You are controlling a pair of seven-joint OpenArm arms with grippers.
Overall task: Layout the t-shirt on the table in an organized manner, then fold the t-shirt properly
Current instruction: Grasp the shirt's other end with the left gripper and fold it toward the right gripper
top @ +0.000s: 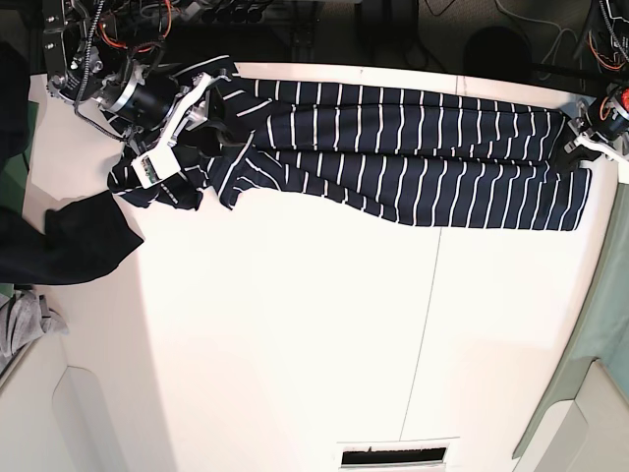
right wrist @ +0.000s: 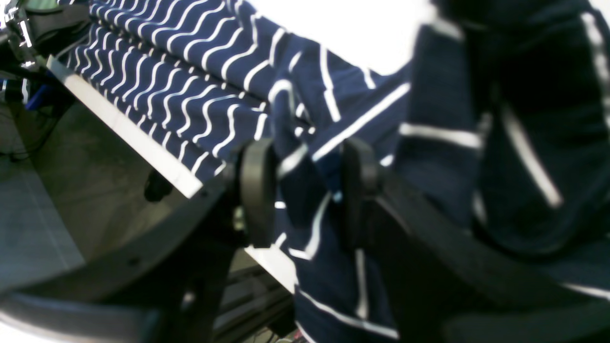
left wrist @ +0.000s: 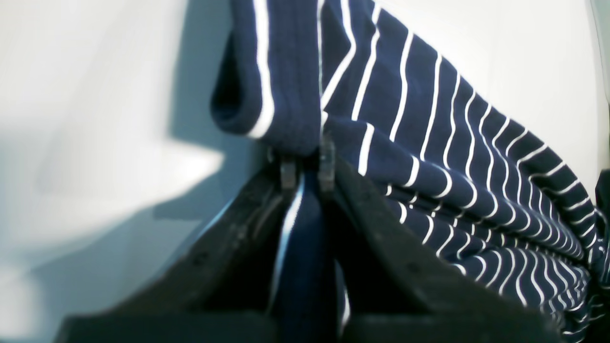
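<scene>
Nearest to my base camera is the table, wide and white, with one thin dark seam running from its front edge toward the back. The t-shirt lies along the far edge of the table, stretched in a long band from the left side almost to the right side, with navy fabric and thin white stripes. Its left end is bunched and crumpled near the far left corner, while the right end is flatter. A plain dark cloth rests at the left edge, and a small grey cloth is just beside it, lower down. My left gripper is at the far right end of the shirt, and its jaws are pressed together on a fold of the striped fabric. My right gripper is at the bunched end; its pads stand partly apart with striped fabric hanging between them.
</scene>
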